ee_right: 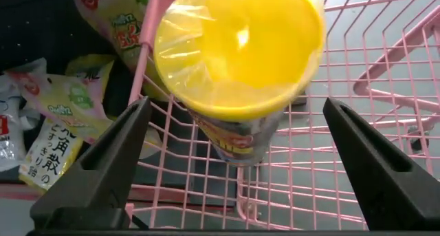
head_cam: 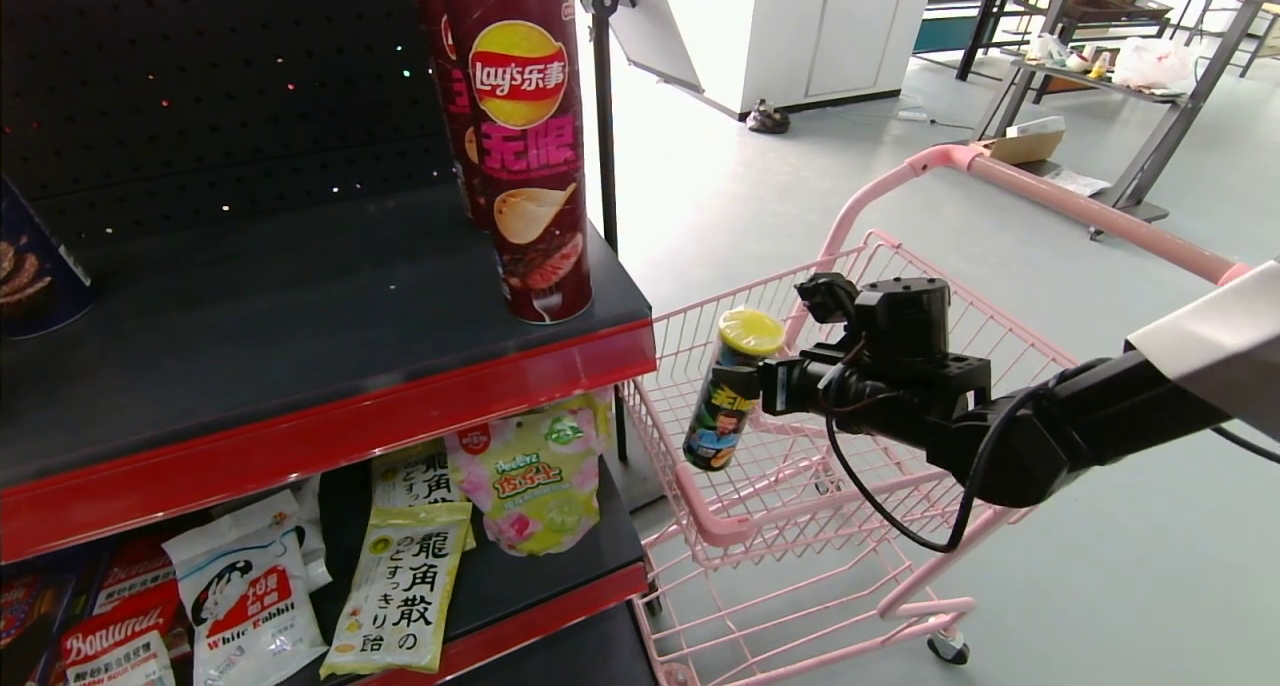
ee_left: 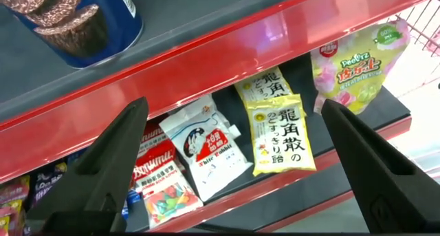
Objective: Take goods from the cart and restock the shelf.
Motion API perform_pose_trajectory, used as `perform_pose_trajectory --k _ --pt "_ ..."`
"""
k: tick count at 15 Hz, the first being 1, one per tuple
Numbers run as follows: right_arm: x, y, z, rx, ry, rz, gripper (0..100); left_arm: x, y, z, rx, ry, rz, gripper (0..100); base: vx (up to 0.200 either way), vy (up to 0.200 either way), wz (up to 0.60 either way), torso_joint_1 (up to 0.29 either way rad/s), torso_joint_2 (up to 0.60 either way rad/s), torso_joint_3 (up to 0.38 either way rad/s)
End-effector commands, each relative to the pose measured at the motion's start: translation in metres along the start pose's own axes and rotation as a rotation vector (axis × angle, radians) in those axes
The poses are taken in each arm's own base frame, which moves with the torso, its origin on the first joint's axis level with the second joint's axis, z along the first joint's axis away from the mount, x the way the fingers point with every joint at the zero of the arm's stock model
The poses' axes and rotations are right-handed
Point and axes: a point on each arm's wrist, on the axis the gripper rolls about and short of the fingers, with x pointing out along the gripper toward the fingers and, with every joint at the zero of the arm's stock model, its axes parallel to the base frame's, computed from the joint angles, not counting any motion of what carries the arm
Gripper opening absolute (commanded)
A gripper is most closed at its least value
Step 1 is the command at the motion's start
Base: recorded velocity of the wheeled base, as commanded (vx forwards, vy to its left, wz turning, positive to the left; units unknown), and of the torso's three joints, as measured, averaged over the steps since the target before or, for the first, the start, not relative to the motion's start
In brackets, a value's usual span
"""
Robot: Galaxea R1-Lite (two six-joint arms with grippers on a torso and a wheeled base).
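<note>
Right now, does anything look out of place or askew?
The can between the right gripper's open fingers leans in the cart. The lower-shelf bags lie jumbled and overlapping.

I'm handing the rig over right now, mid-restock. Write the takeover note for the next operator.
Right hand: open around a yellow-lidded can, tilted in the cart.
Left hand: open, empty, facing the snack bags on the lower shelf.
Done: a tall can stands at the upper shelf corner.
Left: grip the can, lift it out of the cart and set it on the upper shelf, probably beside the tall one.
</note>
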Motion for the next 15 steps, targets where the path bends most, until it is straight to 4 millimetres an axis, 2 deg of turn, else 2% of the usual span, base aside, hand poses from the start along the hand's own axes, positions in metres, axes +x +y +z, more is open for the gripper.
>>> perform_pose_trajectory --k 1,11,12,15 --pt "0.012 0.002 -0.003 -0.005 0.004 0.009 100 0.001 0.0 0.0 0.001 0.005 0.0 100 0.0 0.0 0.0 0.0 0.0 0.0" --pt "0.047 -0.004 -0.009 0.014 -0.002 0.003 100 0.001 0.0 -0.001 0.002 0.01 0.005 100 0.0 0.0 0.0 0.0 0.0 0.0" --pt "0.05 -0.005 -0.012 0.015 -0.002 0.0 0 0.001 0.0 -0.001 0.002 0.01 0.005 100 0.0 0.0 0.0 0.0 0.0 0.0" --pt "0.056 -0.005 -0.013 0.031 -0.037 0.006 0 0.001 0.0 -0.001 0.002 0.009 0.006 100 0.0 0.0 0.0 0.0 0.0 0.0"
